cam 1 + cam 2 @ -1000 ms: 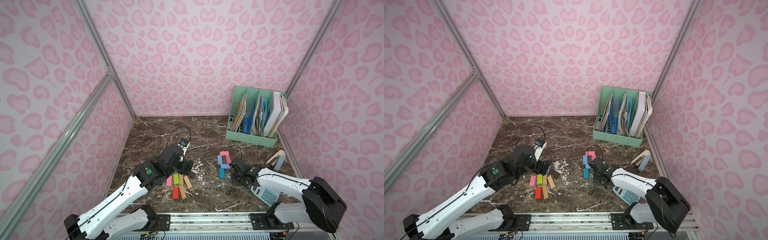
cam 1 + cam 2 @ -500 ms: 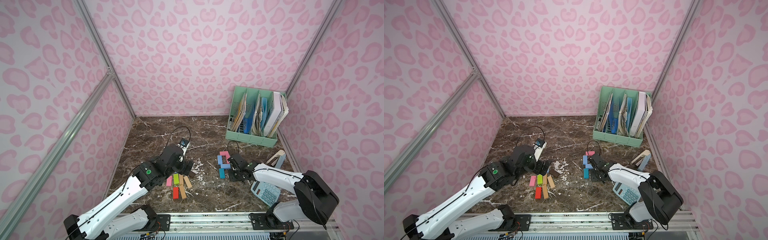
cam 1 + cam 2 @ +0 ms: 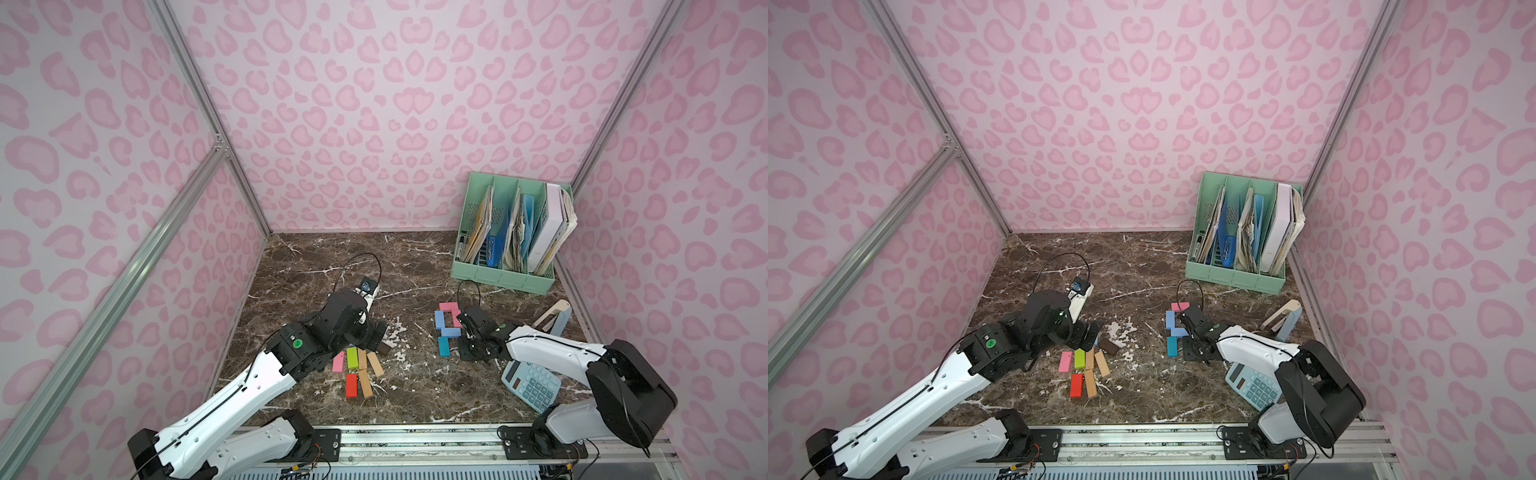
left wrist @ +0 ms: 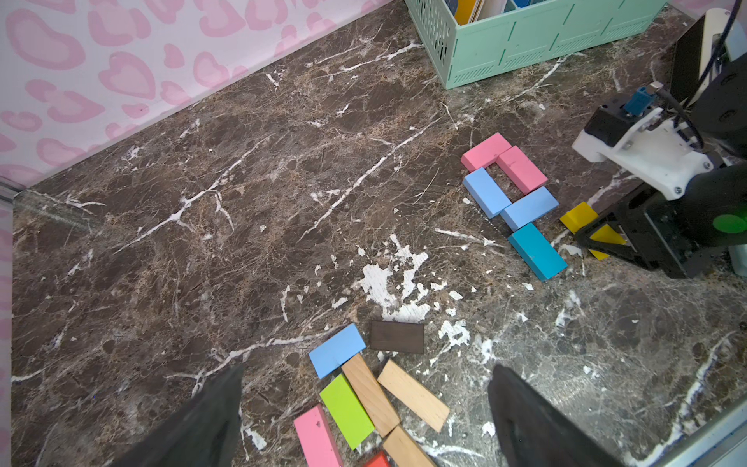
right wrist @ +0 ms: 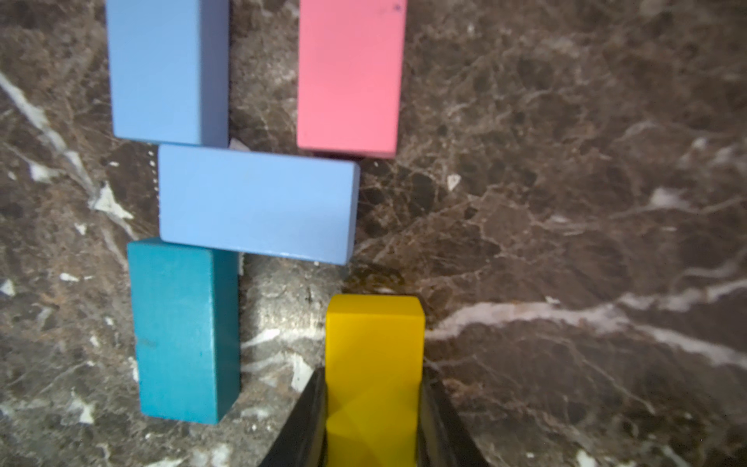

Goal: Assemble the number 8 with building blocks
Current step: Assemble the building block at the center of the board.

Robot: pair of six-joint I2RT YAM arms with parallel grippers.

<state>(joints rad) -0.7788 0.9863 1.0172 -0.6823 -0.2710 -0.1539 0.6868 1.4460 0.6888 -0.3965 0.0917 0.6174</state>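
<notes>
Marble table (image 3: 332, 266), seen from above, with both arms reaching in from its front edge. The left arm (image 3: 232, 399) carries the left claw (image 4: 368, 368) over the loose blocks; its jaws stand wide apart and hold nothing. The right arm (image 3: 552, 349) carries the right claw (image 5: 374, 378), clamped on a yellow block (image 5: 374, 335). A green file rack (image 3: 505, 278) stands in the far right corner. A pale blue calculator (image 3: 530, 384) lies near the front edge, right side.

Partial figure, right of the table's centre: two pink blocks (image 4: 485, 151) (image 4: 521, 169), a light blue upright (image 4: 483, 193), a light blue crossbar (image 4: 529, 207) and a teal block (image 4: 537, 251), laid flat and adjoining. The yellow block lies beside the teal block, its free end near the crossbar but apart from it. Whether it rests on the table cannot be told.

Loose blocks, toward the front edge, left of centre: pink (image 3: 338, 362), green (image 3: 352, 357), red (image 3: 351, 385), dark brown (image 3: 383, 348), light blue (image 4: 337, 349) and several tan (image 4: 412, 394).
</notes>
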